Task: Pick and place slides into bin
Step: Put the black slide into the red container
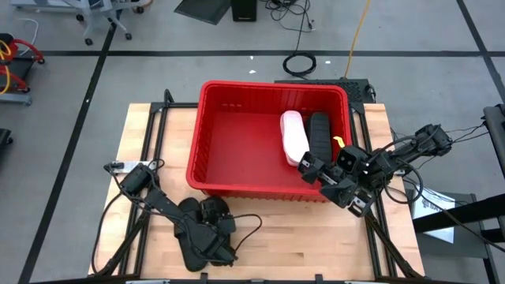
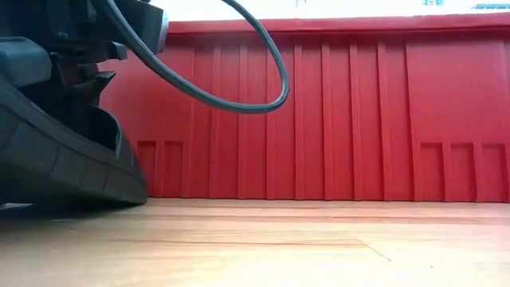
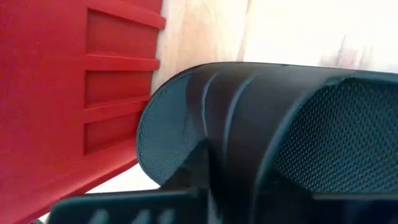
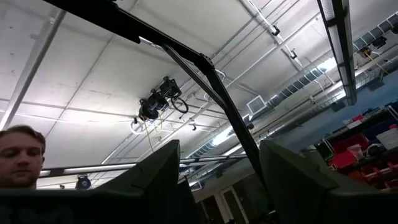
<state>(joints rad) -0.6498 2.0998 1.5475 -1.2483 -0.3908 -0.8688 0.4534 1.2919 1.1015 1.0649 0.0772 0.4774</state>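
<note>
A black slide (image 1: 192, 241) lies on its sole on the wooden table, in front of the red bin (image 1: 272, 85) near the front edge. My left gripper (image 1: 215, 229) points steeply down onto it, shut on its broad strap (image 3: 249, 124). The low view shows the slide's sole (image 2: 64, 167) flat on the table before the bin's wall (image 2: 335, 119). Inside the bin, at its right side, a pale pink slide (image 1: 293, 138) and a black slide (image 1: 319, 136) lie side by side. My right gripper (image 1: 312, 170) hovers over the bin's near right corner, pointing up at the ceiling, open and empty (image 4: 217, 155). My left gripper comes at the black slide from above, slanting down, and has it by the strap (image 3: 205, 155). The strap fills the wrist view and hides the fingers, so the kind of hold cannot be told. The slide's sole rests on the table.
The bin takes up the table's middle and far part, and its ribbed near wall (image 3: 74, 93) stands close beside the slide. The left arm's cable (image 2: 239, 88) loops in front of that wall. A person (image 4: 22, 155) shows beyond the table.
</note>
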